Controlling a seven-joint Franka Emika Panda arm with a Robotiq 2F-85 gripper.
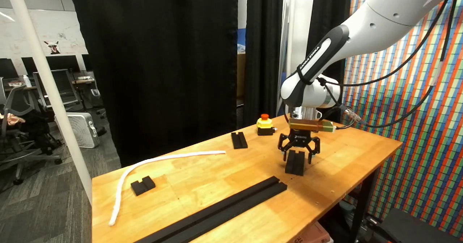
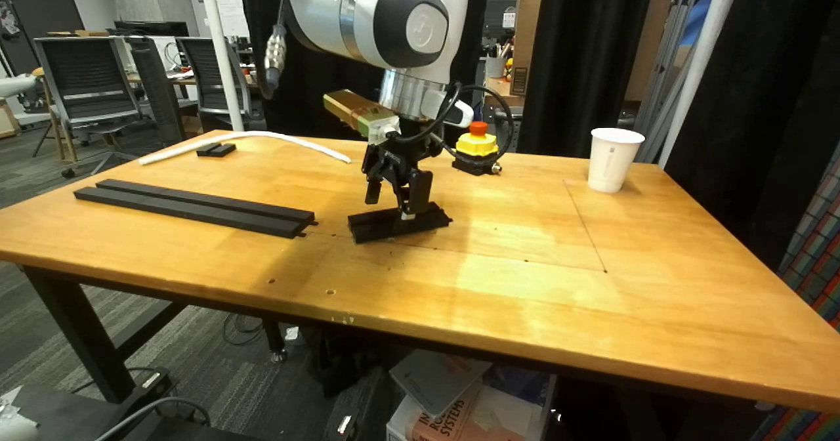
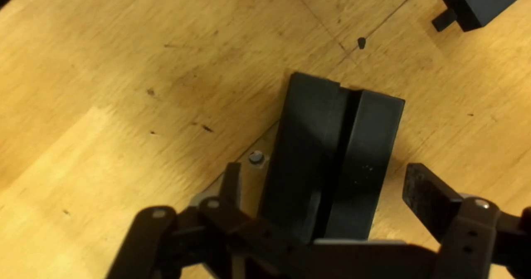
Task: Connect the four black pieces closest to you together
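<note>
Black curtains (image 1: 155, 69) hang behind our worktop (image 2: 525, 296), where the short black piece (image 3: 307, 146) lies apart from the long black strip (image 2: 190, 211), which we take to be its partners already joined, though we cannot count the parts. Our claw (image 3: 325, 183) stands spread wide over the piece, its fingers (image 3: 429, 194) on either side with worktop showing in each gap, so we hold nothing. The piece sits a little skewed between them and out of line with the strip; gripping it could twist it, and a crooked approach might jam the small tabs (image 3: 444, 20) on the strip's facing end. Too hard a push could slide the strip towards the worktop's edge, which its far end lies near. For lining up we have the gap between piece and strip, with the paper cup (image 2: 612, 159) and yellow button (image 2: 477, 144) off that path.
</note>
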